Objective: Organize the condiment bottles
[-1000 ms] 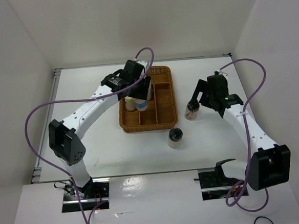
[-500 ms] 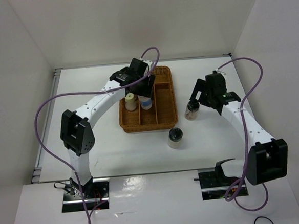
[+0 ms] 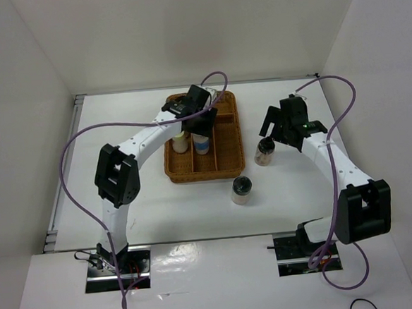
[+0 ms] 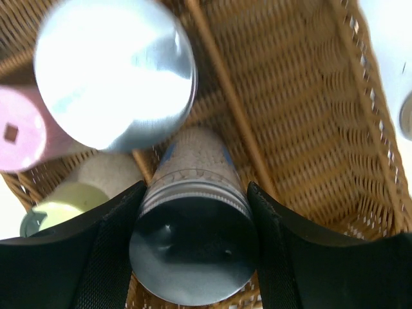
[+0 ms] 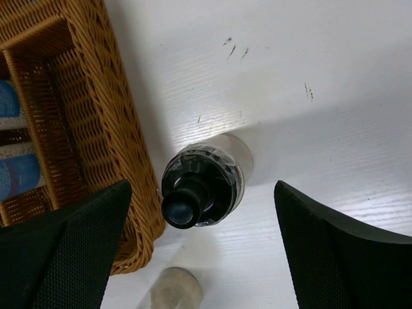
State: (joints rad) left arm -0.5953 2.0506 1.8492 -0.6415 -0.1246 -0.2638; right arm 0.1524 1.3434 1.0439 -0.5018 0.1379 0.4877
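left claw (image 4: 193,193): clamped on blue-label jar (image 4: 193,254) over tray (image 4: 302,116) | right claw (image 5: 201,187): spread wide above black-lid jar (image 5: 212,174), standing on table (image 5: 335,96) just beside tray

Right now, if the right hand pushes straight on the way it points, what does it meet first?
Likely the black-lidded jar, centred in the open right hand, standing on the table beside the wicker tray. Depth unclear.
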